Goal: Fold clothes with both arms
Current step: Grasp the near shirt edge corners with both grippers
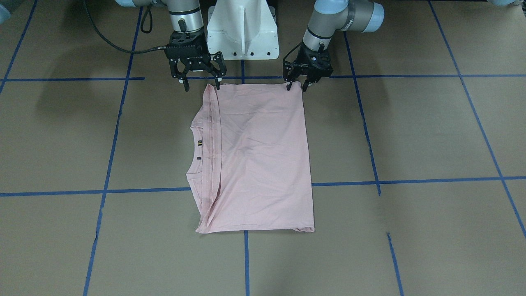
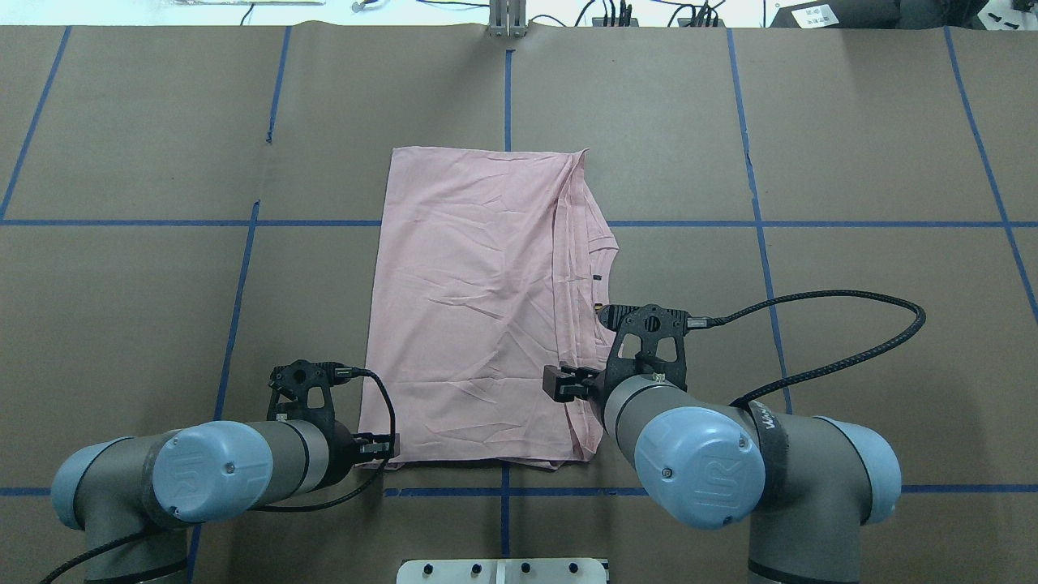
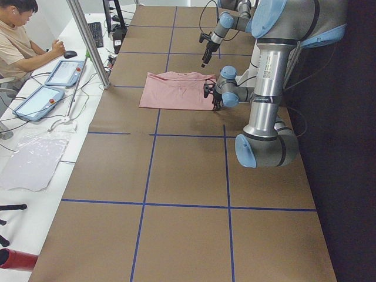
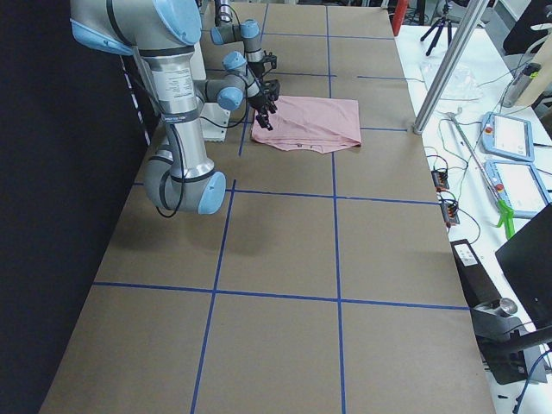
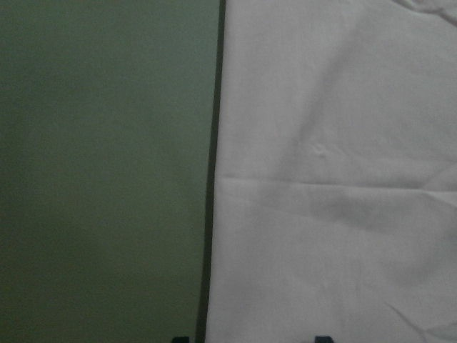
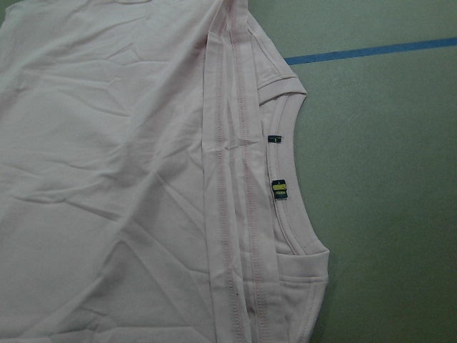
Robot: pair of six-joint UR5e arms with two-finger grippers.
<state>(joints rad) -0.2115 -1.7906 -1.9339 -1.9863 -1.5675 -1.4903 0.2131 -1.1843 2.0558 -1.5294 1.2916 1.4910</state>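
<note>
Pink T-shirt (image 1: 263, 156) lies folded into a flat rectangle on the tabletop (image 1: 411, 135), midway between the left and right edges and closer to the far edge than the robot-side one. Collar (image 6: 303, 214) with a small yellow-and-dark label (image 6: 281, 189) sticks out on the side facing the right edge. Left end effector (image 1: 297, 87) is spread over the shirt's robot-side left corner, one tip over cloth and one over bare tabletop. Right end effector (image 1: 202, 87) is spread wide at the robot-side right corner, pinching nothing. Its tips don't touch the cloth.
</note>
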